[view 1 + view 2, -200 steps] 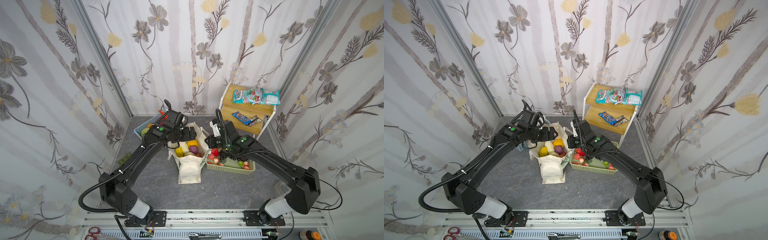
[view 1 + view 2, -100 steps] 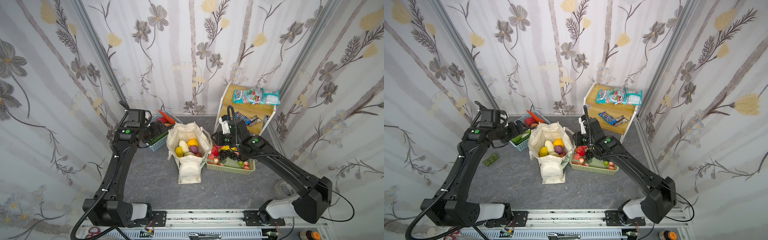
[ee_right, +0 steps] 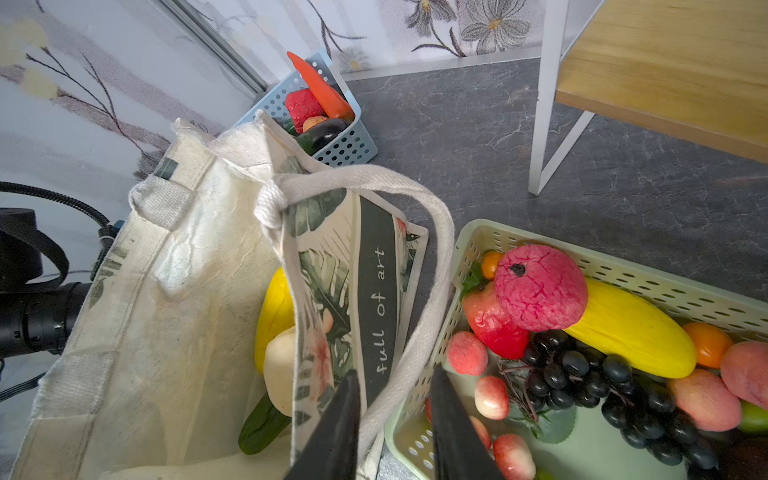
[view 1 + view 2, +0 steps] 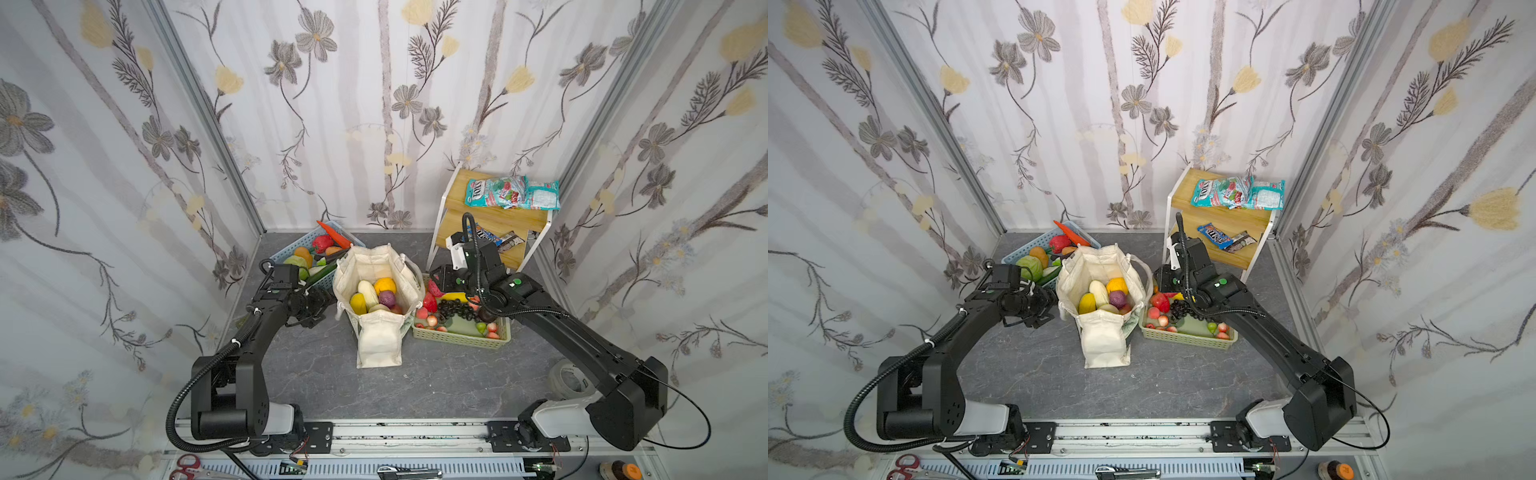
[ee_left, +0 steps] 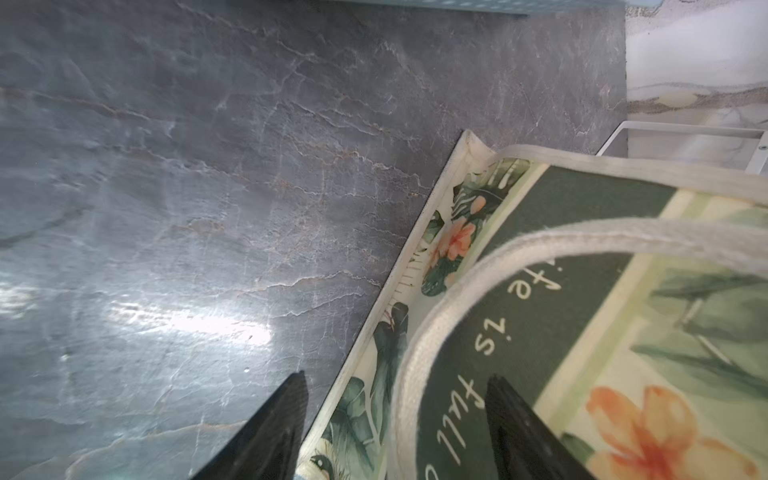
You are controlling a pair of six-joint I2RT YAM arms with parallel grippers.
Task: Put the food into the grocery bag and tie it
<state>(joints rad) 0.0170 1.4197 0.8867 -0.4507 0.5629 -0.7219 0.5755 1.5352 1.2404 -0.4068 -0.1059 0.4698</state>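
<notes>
Packing looks done: the orange [image 4: 384, 286], yellow fruit [image 4: 358, 303] and pale vegetable [image 4: 368, 289] lie in the canvas grocery bag [image 4: 365, 262], upright on the grey marbled worktop [image 4: 316, 374]. Tying is next. Your left pincer [image 5: 395, 375] stands spread astride one handle [image 5: 602, 232]. The right pincer [image 3: 394, 369] brackets the other handle [image 3: 438, 249], grip unclear. Close both, then cross them. Floral-papered walls [image 4: 374, 104] surround you.

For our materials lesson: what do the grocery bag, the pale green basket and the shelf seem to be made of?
The grocery bag: likely matt canvas; woven grain and soft creases show. The pale green basket: probably smooth moulded plastic, with regular holes. The shelf: wood-look board with visible grain, on white, seemingly metal legs.
</notes>
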